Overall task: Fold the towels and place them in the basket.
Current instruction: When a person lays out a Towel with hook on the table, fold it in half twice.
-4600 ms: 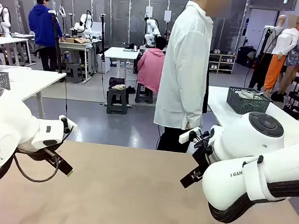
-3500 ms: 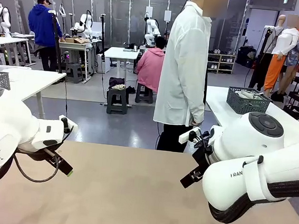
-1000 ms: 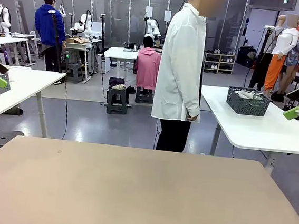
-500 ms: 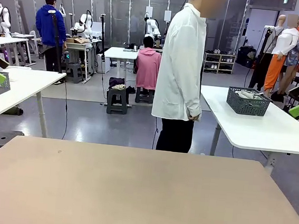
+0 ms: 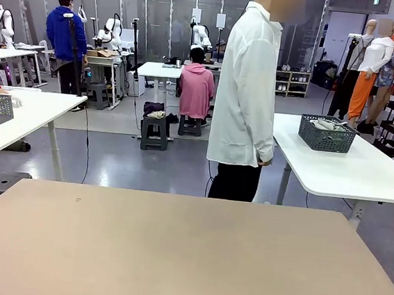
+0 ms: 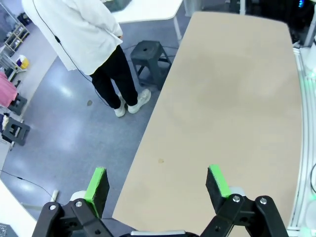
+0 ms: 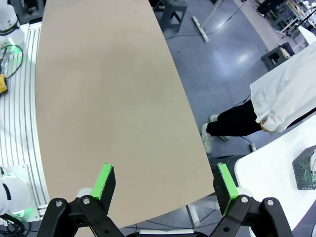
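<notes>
My left gripper, right gripper: jaws wide | basket well beyond right jaws, on white table | tan table below

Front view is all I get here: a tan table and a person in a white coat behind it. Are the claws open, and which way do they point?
Observer: The left claw is open, pads wide apart, looking down on the table from high up.
Operator: And the right one?
Observer: The right claw is open too, also high above the table, with nothing between its pads.
Operator: What does the table hide from me at the far edge?
Observer: The person stands there in white shoes, on the floor close to that edge.
</notes>
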You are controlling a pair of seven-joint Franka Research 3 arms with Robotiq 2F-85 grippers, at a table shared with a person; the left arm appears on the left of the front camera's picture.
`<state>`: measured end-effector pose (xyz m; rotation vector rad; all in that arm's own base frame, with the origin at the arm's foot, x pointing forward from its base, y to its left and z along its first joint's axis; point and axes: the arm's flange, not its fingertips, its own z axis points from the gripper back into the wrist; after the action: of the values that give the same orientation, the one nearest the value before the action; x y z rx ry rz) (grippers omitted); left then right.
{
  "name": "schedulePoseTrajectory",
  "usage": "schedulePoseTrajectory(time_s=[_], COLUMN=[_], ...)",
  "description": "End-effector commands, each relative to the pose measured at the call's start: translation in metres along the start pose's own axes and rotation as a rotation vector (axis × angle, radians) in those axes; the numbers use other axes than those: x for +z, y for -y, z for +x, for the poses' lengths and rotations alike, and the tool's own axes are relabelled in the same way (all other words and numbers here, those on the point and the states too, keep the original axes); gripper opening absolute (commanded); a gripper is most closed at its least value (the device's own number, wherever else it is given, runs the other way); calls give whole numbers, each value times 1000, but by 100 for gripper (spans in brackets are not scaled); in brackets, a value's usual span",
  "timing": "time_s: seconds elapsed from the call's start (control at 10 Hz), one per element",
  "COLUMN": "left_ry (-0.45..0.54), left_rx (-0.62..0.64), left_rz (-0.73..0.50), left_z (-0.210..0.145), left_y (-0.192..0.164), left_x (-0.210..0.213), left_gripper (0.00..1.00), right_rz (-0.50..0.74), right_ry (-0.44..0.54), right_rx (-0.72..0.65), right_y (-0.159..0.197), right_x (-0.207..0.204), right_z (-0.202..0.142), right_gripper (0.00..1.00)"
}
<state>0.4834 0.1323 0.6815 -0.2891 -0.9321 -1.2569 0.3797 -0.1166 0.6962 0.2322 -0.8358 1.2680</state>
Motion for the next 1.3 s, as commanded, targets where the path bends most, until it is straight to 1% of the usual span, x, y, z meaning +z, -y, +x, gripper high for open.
schedulePoseTrajectory(time_s=[0.0,0.2,0.3,0.4,0.5,1.2], left_ry=[44,50,43,32,31,31], left_rx=[-6,-11,-29,-21,7,7], left_rz=[-29,-32,-36,-23,-22,-22], left_z=[-3,0,1,3,-2,-2], left_y=[-9,-10,-8,-5,-7,-7], left_x=[3,2,3,3,0,0], left_gripper=[100,100,100,100,100,100], right_rz=[25,47,50,52,41,41], right_ry=[32,52,45,45,38,38], right_rx=[15,17,19,26,-3,-3], right_y=[6,8,8,8,6,6], right_x=[4,5,4,3,4,4], right_z=[-6,-9,-9,-9,-11,-11], right_gripper=[100,100,100,100,100,100])
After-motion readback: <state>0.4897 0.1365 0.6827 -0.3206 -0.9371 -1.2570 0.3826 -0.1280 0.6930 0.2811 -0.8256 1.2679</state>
